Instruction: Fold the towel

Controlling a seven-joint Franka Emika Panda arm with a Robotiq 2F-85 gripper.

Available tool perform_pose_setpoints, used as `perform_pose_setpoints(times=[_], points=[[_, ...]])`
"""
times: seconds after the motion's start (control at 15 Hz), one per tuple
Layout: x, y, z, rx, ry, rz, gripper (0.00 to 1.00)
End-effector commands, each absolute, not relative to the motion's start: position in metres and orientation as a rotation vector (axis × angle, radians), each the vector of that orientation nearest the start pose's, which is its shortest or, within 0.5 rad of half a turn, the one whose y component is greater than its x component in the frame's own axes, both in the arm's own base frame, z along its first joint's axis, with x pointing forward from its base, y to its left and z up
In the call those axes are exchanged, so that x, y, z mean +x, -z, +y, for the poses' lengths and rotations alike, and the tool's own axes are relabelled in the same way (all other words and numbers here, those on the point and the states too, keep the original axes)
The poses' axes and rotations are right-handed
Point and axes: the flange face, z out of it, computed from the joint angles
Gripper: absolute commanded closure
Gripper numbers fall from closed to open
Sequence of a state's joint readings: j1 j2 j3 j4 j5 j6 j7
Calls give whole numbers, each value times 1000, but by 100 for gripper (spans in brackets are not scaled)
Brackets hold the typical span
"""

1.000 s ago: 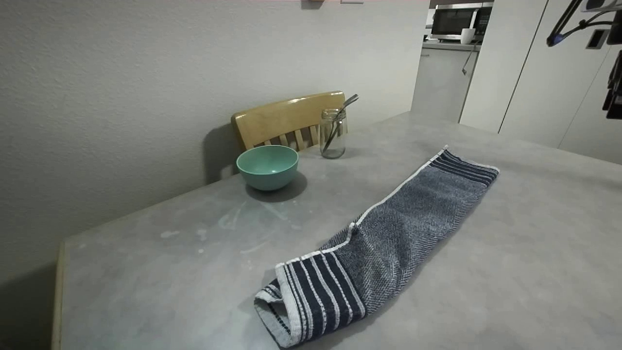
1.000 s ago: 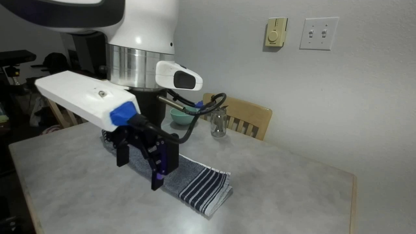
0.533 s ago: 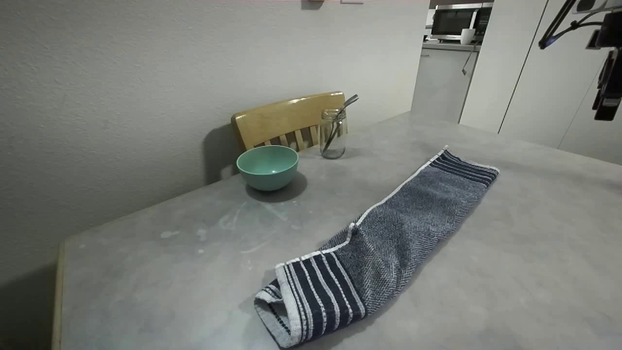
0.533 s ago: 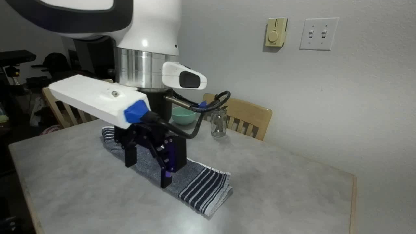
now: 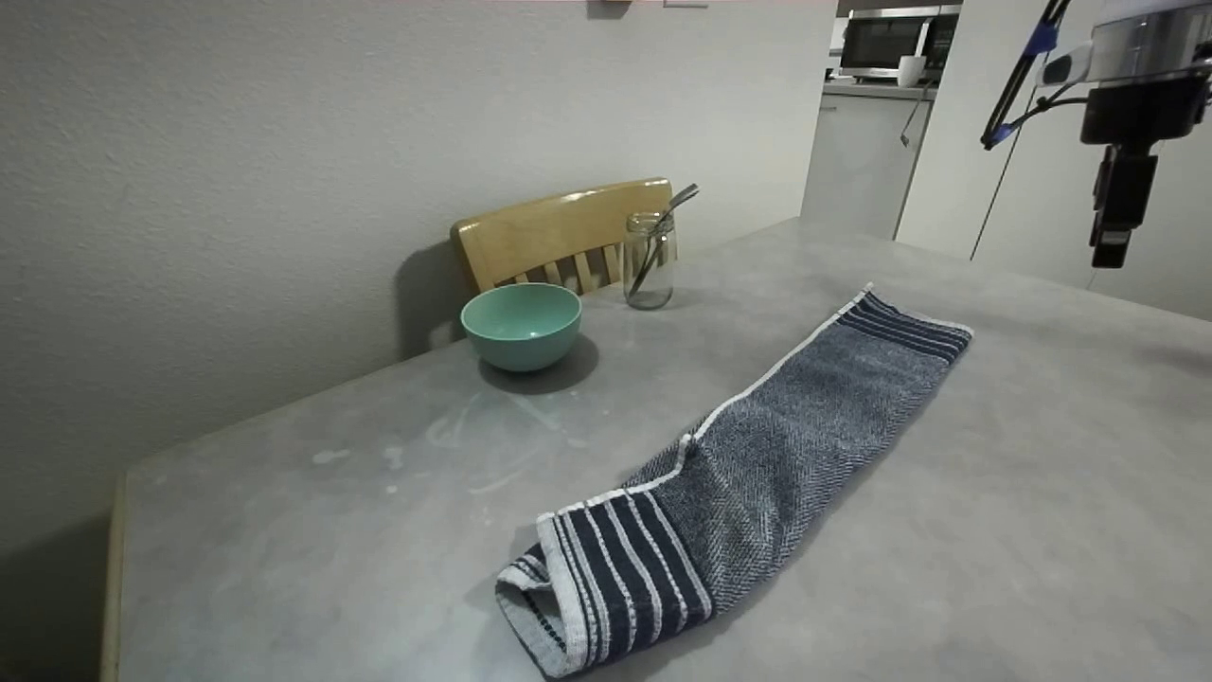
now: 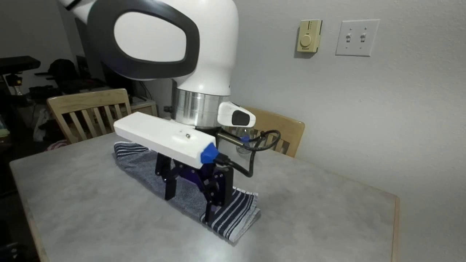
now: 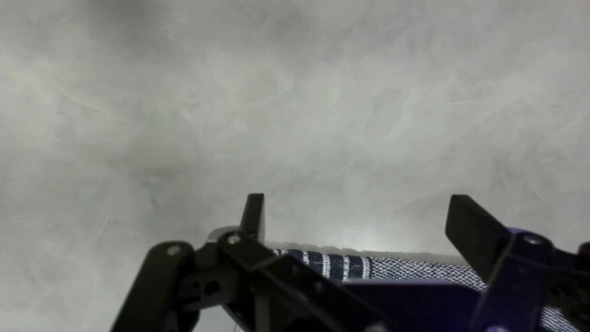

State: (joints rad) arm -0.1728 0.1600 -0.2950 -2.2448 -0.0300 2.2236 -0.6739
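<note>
The striped blue-grey towel (image 5: 786, 455) lies outstretched on the grey table (image 5: 331, 568) (1 end gapes). The gripper (image 6: 189, 209) hangs higher, 2 fingers (image 7: 474, 233) spread wide; whether directly over the towel is hard to tell. Farther out: teal bowl (image 5: 521, 332), glass jar (image 5: 655, 284).

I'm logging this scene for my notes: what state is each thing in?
Towel: laid out long on the table, not yet folded end over end, a striped end gaping.
Jaws: open, holding nothing.
Teal bowl: upright.
Glass jar: upright, lidless, metal utensil leaning inside.
Microwave: door looks shut.
Light switches: too small to tell.
</note>
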Motion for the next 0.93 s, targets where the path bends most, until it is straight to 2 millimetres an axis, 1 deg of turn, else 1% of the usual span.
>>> perform_pose_setpoints(times=[0.0,0.33,0.67,0.87], points=[[465,-282,-237,-3070,-294,-352,0],[471,-279,-240,-3078,-297,-351,0],[483,-258,-237,-3067,-340,-327,0],[494,-244,-238,-3060,-369,-343,0]])
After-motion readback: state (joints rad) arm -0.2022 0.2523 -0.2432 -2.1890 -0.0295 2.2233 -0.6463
